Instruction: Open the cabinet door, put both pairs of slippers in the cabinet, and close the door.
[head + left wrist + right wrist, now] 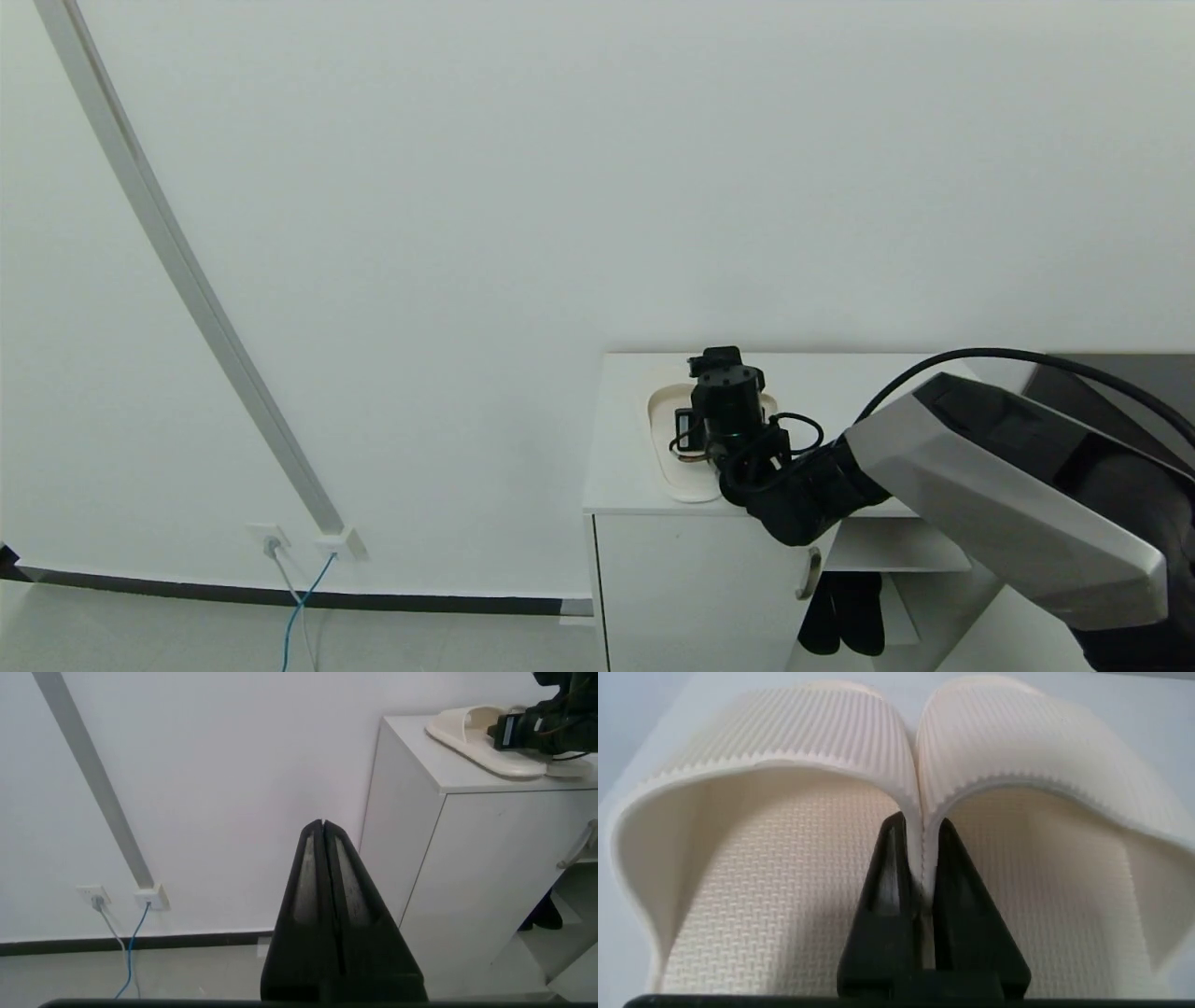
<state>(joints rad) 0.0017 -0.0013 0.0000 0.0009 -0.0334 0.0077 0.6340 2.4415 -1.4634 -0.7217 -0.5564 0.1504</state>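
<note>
We log right gripper (918,833) fingers pinching cream slippers (775,793), cabinet (624,448) top's 9 o'clock end; left gripper (324,831) fingers closed, empty.

Cabinet top (868,392) lay free from 12 to 3 o'clock of the cream slippers (665,448); wall (560,187) closed it off behind. Closed door (691,588) blocked the front's 9 o'clock half. The 3 o'clock half stood open: shelf (896,555) above, black slippers (845,611) beneath, right arm (980,467) crossing in front.

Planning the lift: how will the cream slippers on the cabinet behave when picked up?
The cream slippers look foamy, so probably light. Their ribbed straps, pinched by the right gripper, may flex and sag. The textured surface should resist slipping.
</note>
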